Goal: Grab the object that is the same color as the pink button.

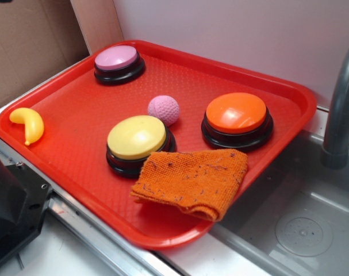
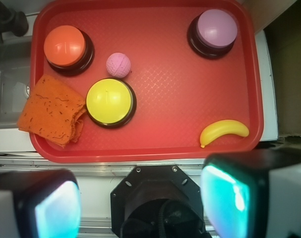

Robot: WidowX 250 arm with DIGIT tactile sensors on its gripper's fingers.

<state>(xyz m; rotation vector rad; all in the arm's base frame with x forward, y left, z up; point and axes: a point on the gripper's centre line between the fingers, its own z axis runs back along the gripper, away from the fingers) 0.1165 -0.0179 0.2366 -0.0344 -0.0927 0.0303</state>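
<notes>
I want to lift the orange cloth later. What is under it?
The orange cloth lies folded on the red tray, draped over its rim and touching the yellow button. The tray, the yellow button and the sink show around it; anything beneath the folds is covered.

No text, label, brand, number or sign is showing legibly in either view. The red tray (image 1: 289, 98) is displaying only a plain textured surface, and the domed tops of the pink button (image 1: 117, 57), the yellow button (image 1: 136, 137) and the orange button (image 1: 236, 112) are carrying no lettering. The pink ball (image 1: 163, 110) is showing dimples and nothing written. The orange cloth (image 1: 191, 181) is showing dark flecks in its weave, not characters. The toy banana (image 1: 28, 123) is bearing no sticker or mark. The wrist view is likewise offering nothing readable on these things.
</notes>
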